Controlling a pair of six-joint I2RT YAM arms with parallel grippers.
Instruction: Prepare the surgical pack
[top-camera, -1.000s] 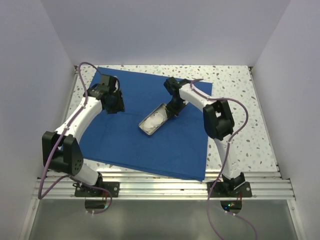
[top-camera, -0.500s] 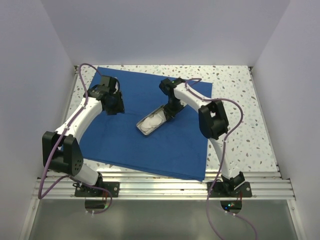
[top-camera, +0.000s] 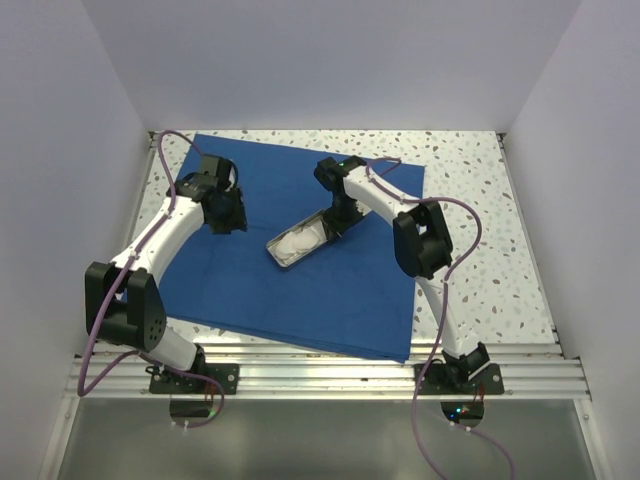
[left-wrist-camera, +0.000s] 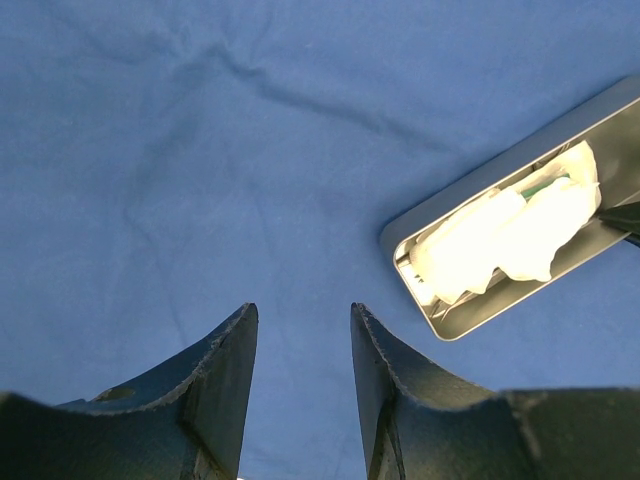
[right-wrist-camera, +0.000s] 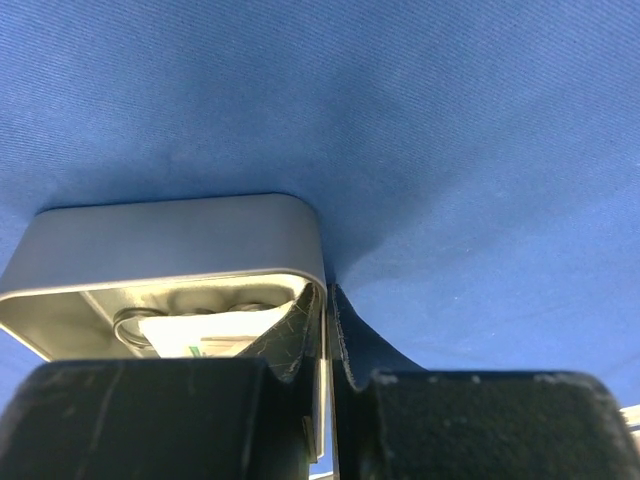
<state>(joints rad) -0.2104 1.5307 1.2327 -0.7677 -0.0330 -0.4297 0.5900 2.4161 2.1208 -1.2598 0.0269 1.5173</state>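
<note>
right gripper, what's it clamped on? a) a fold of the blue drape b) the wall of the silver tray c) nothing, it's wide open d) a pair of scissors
b: in the right wrist view the right gripper is closed across the wall of the silver tray, with one jaw inside the tray and the other outside it.

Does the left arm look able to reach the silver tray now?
Probably yes. The left gripper hangs open over bare drape, nothing between it and the tray. The right gripper pinches only the tray's near long wall.
</note>
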